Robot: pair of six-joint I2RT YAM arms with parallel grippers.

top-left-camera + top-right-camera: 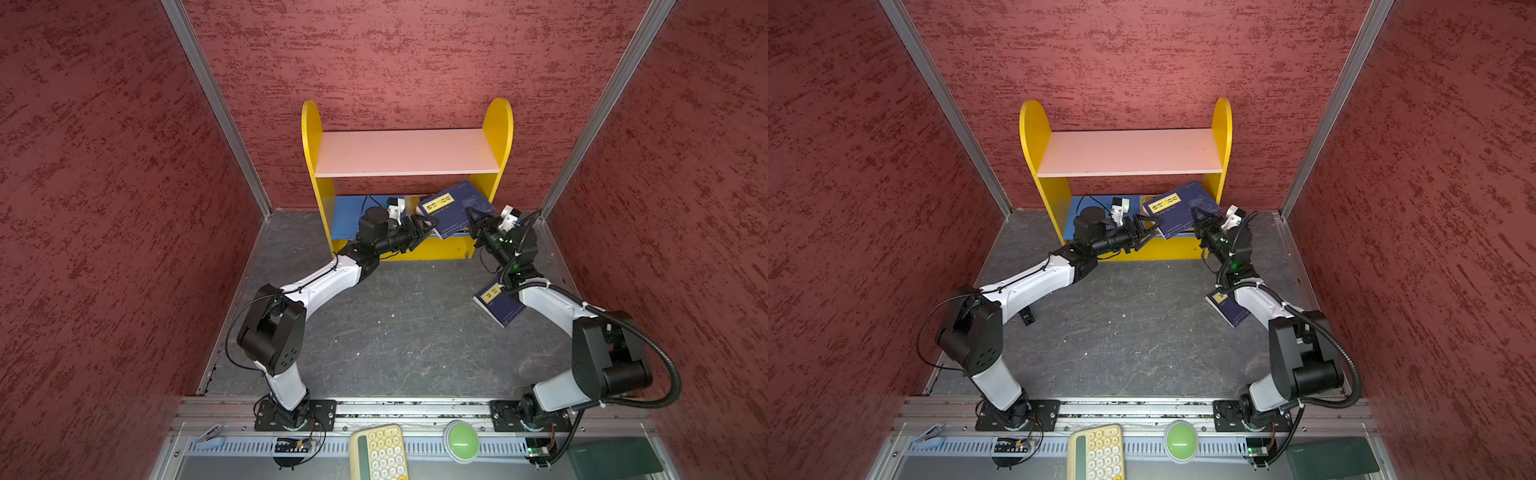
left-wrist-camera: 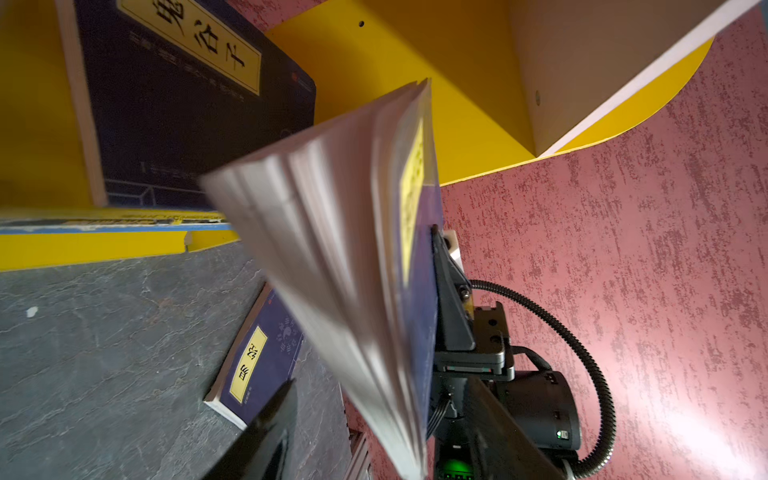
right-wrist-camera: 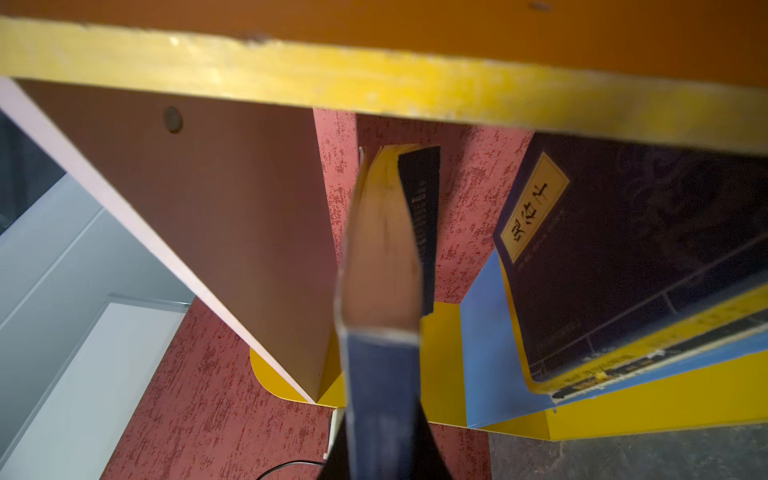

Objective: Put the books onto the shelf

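— Pinching what, that right claw [image 1: 473, 218]?
— A navy book with a yellow label [image 1: 453, 208]. The jaws are pressed together on its 4 o'clock edge. The book hangs tilted, cover up, at the mouth of the lower tier, at 5 o'clock on the shelf [image 1: 311, 137].
— And the left claw [image 1: 428, 235]?
— Spread, one finger on either side of the same book's 8 o'clock corner. In the left wrist view the book [image 2: 324, 257] shows its fanned pages between them; whether a pad touches it cannot be told.
— Where does the shelf stand?
— At 12 o'clock on the dark grey floor [image 1: 395, 332], backed against the red back wall [image 1: 415, 62].
— The other books?
— A second navy book [image 2: 187, 124] lies flat on the blue lower board [image 1: 345, 216], on top of yellow-edged books [image 2: 104, 218], just beneath the held one. A third navy book [image 1: 498, 309] lies cover up on the floor at 3 o'clock, partly under the right arm [image 1: 548, 303], well apart from the shelf
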